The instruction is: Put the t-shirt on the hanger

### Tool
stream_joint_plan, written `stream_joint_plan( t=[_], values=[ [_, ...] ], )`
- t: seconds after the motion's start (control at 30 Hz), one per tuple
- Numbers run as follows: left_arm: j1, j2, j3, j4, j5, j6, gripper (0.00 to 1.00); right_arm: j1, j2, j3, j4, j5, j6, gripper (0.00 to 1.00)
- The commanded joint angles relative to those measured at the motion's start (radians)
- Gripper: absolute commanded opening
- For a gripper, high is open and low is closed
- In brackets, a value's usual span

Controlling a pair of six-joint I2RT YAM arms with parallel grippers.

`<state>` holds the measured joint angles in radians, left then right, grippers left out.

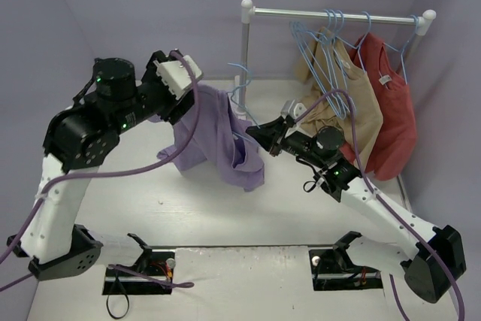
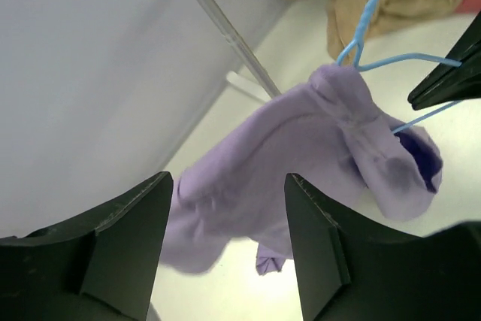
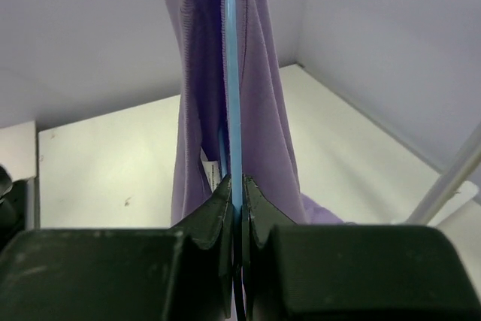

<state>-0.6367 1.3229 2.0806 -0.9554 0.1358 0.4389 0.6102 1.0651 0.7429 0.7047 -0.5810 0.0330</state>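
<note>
Status: right gripper (image 3: 237, 186) is clamped on the hanger (image 3: 231, 73), jaws pinched together on the blue wire. Hanger is held up off the table (image 1: 150, 208), mid-scene in the top view, hook pointing to 12. t-shirt (image 1: 218, 137) is draped and bunched over the hanger, at 9 o'clock from the right gripper, with most of the cloth drooping toward 6. Can't tell if the hem reaches the table. In the left wrist view, wire exits the cloth at 1 to 3 o'clock.

Left gripper (image 2: 225, 186): jaws wide apart, nothing pinched, and the purple cloth shows past the gap. In the top view it sits at 10 o'clock from the t-shirt, close in, contact unclear.

Rail (image 1: 338, 14) is at 1 o'clock of the top view, carrying a tan shirt (image 1: 342, 99) and a red shirt (image 1: 391, 110).
</note>
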Motion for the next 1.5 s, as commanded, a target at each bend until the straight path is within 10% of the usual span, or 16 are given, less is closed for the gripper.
stream_joint_plan(
  t=[0.0, 0.37, 0.63, 0.8, 1.03, 1.47],
  values=[
    [0.058, 0.077, 0.047, -0.059, 0.288, 0.104, 0.56, -0.001, 0.019, 0.035, 0.079, -0.119, -0.001, 0.00],
    [0.115, 0.173, 0.053, -0.286, 0.438, 0.188, 0.47, -0.001, 0.043, 0.052, 0.059, -0.191, -0.002, 0.00],
    [0.167, 0.159, -0.028, -0.289, 0.565, 0.216, 0.00, -0.001, 0.061, 0.056, 0.050, -0.221, -0.004, 0.00],
    [0.179, 0.133, -0.048, -0.287, 0.573, 0.248, 0.00, -0.010, 0.085, 0.059, 0.038, -0.188, 0.010, 0.15],
    [0.183, 0.014, -0.296, 0.020, 0.326, 0.061, 0.00, -0.029, 0.041, 0.046, -0.107, 0.207, 0.095, 0.66],
    [0.175, -0.114, -0.562, 0.291, 0.169, -0.184, 0.00, 0.176, 0.013, -0.115, -0.121, 0.710, 0.452, 0.65]
  ],
)
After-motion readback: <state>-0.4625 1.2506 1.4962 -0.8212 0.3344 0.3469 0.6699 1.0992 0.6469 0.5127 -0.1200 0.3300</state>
